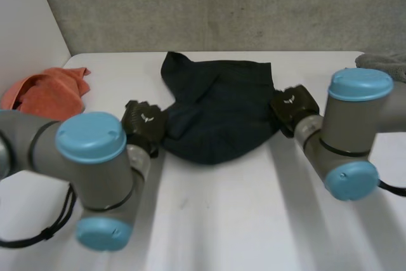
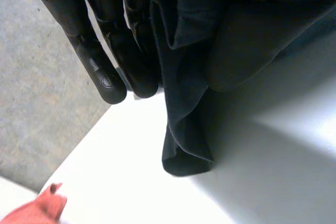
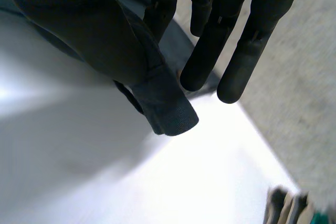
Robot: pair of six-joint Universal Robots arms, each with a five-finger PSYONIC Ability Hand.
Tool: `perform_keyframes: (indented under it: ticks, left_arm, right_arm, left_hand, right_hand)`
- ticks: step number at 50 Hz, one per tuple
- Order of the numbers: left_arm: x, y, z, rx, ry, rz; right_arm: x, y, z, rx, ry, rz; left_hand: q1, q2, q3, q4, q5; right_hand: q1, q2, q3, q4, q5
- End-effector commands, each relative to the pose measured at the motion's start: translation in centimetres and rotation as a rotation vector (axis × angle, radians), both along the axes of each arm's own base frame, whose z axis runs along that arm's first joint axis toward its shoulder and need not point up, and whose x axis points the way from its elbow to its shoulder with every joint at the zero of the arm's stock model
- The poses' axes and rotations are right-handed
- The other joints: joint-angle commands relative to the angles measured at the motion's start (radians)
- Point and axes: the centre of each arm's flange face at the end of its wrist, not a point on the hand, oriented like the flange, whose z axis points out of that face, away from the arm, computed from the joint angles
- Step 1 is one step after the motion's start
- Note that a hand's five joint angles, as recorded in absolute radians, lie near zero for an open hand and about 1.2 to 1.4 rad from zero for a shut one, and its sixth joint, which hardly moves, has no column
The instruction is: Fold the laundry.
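A dark navy garment (image 1: 216, 112) hangs slack between my two hands above the white table (image 1: 222, 214), its lower bulge sagging toward the tabletop. My left hand (image 1: 143, 125) holds the garment's left edge. In the left wrist view its straight fingers (image 2: 105, 51) pinch the cloth (image 2: 194, 77), which drops in folds beside them. My right hand (image 1: 293, 107) holds the right edge. In the right wrist view a hemmed fold of the cloth (image 3: 131, 61) hangs from beside the straight fingers (image 3: 226, 40). The grip points themselves are hidden by cloth.
An orange cloth (image 1: 47, 93) lies crumpled at the table's far left, and a corner of the orange cloth (image 2: 42, 211) appears in the left wrist view. A grey cloth (image 1: 384, 63) sits at the far right corner. A grey wall stands behind the table.
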Motion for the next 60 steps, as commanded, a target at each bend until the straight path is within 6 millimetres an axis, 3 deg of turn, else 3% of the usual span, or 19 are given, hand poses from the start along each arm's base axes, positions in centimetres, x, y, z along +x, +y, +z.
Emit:
perform_keyframes:
  ticks: [1,11,14,17,18,19,23,27,30,33,35,41,45,49,55,60]
  left_arm:
    - [3.0,3.8,1.0,0.045,-0.085,0.008]
    - [5.5,11.0,1.1,0.167,-0.184,-0.079]
    - [6.0,11.8,1.3,0.184,-0.199,-0.088]
    - [6.7,13.1,1.5,0.228,-0.234,-0.106]
    - [6.9,13.7,1.7,0.247,-0.251,-0.123]
    - [6.9,14.0,1.8,0.255,-0.260,-0.135]
    - [6.3,14.0,3.2,0.219,-0.301,-0.182]
    - [4.9,12.0,5.4,0.099,-0.322,-0.207]
    - [3.5,9.1,7.5,-0.023,-0.306,-0.223]
    - [0.9,5.0,7.8,-0.126,-0.277,-0.313]
    - [-0.3,3.5,7.5,-0.158,-0.260,-0.370]
    - [-5.3,-0.9,4.6,-0.197,-0.205,-0.611]
    - [-7.7,-4.1,2.2,-0.229,-0.183,-0.701]
    - [-9.4,-6.1,-0.4,-0.224,-0.174,-0.757]
    - [-10.7,-7.9,-3.6,-0.205,-0.168,-0.797]
    - [-9.6,-10.1,-5.6,-0.159,-0.178,-0.760]
  right_arm:
    - [-2.8,3.3,-0.5,0.111,0.059,-0.024]
    - [-5.6,9.9,-0.7,0.224,0.149,0.001]
    - [-6.1,11.0,-0.1,0.219,0.163,0.009]
    - [-6.4,11.6,0.0,0.222,0.165,0.009]
    - [-6.5,11.9,-0.1,0.227,0.168,0.010]
    - [-6.6,12.1,-0.1,0.228,0.169,0.010]
    - [-6.8,12.7,0.0,0.229,0.175,0.016]
    - [-7.0,13.3,-0.4,0.244,0.181,0.019]
    - [-7.1,13.5,-0.7,0.254,0.185,0.021]
    - [-7.2,14.0,-1.1,0.269,0.189,0.024]
    - [-7.2,14.1,-1.2,0.273,0.187,0.028]
    - [-7.0,14.5,-1.5,0.295,0.167,0.063]
    - [-6.9,14.5,-1.6,0.302,0.159,0.072]
    - [-6.9,14.5,-1.7,0.307,0.159,0.073]
    - [-6.9,14.4,-1.8,0.299,0.158,0.072]
    - [-6.8,14.3,-1.8,0.286,0.151,0.071]
  left_hand:
    - [0.239,0.198,0.202,0.194,0.251]
    - [0.239,0.198,0.202,0.194,0.251]
    - [0.239,0.198,0.202,0.194,0.251]
    - [-0.076,-0.117,-0.114,-0.121,-0.064]
    - [-0.365,-0.406,-0.402,-0.410,-0.353]
    - [-0.484,-0.525,-0.522,-0.529,-0.472]
    - [-0.916,-0.957,-0.953,-0.961,-0.904]
    - [-0.982,-1.023,-1.020,-1.027,-0.971]
    - [-0.982,-1.023,-1.020,-1.027,-0.971]
    - [-0.949,-0.990,-0.987,-0.994,-0.937]
    - [-0.943,-0.985,-0.981,-0.988,-0.932]
    - [-0.838,-0.879,-0.876,-0.883,-0.826]
    - [-0.738,-0.780,-0.776,-0.783,-0.727]
    - [-0.691,-0.732,-0.728,-0.736,-0.679]
    - [-0.659,-0.700,-0.696,-0.704,-0.647]
    - [-0.360,-0.401,-0.397,-0.405,-0.348]
  right_hand:
    - [0.291,1.060,0.196,0.197,0.208]
    - [0.291,1.060,0.196,0.197,0.208]
    - [0.291,1.060,0.196,0.197,0.208]
    - [0.291,1.060,0.196,0.197,0.208]
    - [0.291,1.060,0.196,0.197,0.208]
    - [0.291,1.060,0.196,0.197,0.208]
    - [0.291,1.060,0.196,0.197,0.208]
    - [0.291,1.060,0.196,0.197,0.208]
    - [0.291,1.060,0.196,0.197,0.208]
    - [0.291,1.060,0.196,0.197,0.208]
    - [0.291,1.060,0.196,0.197,0.208]
    - [0.291,1.060,0.196,0.197,0.208]
    - [0.291,1.060,0.196,0.197,0.208]
    - [0.291,1.060,0.196,0.197,0.208]
    - [0.291,1.060,0.196,0.197,0.208]
    - [0.291,1.060,0.196,0.197,0.208]
